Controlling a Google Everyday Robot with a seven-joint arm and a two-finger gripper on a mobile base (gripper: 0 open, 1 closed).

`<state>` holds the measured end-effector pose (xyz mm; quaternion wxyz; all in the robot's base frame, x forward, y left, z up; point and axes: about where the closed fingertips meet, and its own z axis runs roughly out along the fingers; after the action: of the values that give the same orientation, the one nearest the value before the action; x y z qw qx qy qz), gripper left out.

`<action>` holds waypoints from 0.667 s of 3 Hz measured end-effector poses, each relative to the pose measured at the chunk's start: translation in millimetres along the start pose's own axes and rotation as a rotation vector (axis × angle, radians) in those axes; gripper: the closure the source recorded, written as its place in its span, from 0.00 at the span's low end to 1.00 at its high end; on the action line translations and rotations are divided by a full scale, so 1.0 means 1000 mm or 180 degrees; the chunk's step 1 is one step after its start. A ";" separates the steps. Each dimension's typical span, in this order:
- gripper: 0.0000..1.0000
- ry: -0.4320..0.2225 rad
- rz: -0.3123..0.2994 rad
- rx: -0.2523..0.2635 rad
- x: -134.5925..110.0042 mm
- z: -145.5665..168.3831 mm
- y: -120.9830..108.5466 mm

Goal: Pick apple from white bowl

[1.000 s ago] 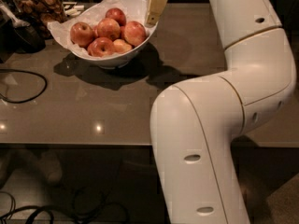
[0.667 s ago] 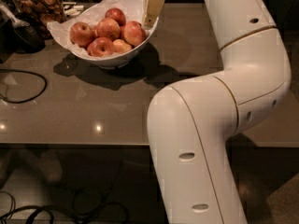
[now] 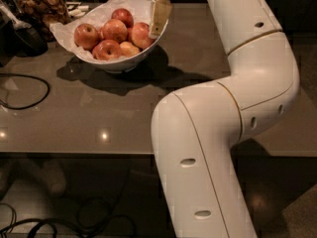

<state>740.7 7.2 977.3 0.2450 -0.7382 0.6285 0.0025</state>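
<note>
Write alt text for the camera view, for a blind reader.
The gripper of a white robot arm hangs over the right edge of a white bowl of red apples on a brown table. A jar of snacks stands at the upper left.

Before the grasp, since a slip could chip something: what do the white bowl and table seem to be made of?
The white bowl: probably glazed ceramic, going by its smooth glossy wall; plastic is possible. The table: polished stone or laminate, grey-brown with sharp light reflections. The gripper hangs at the bowl's right rim, beside the apples.
</note>
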 end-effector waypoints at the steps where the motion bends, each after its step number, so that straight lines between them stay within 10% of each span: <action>1: 0.21 0.0038 0.0024 -0.0074 0.008 0.012 0.002; 2: 0.22 0.0057 0.0019 -0.0097 0.010 0.015 0.003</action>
<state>744.4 3.4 960.1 0.2280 -0.7400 0.6328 0.0061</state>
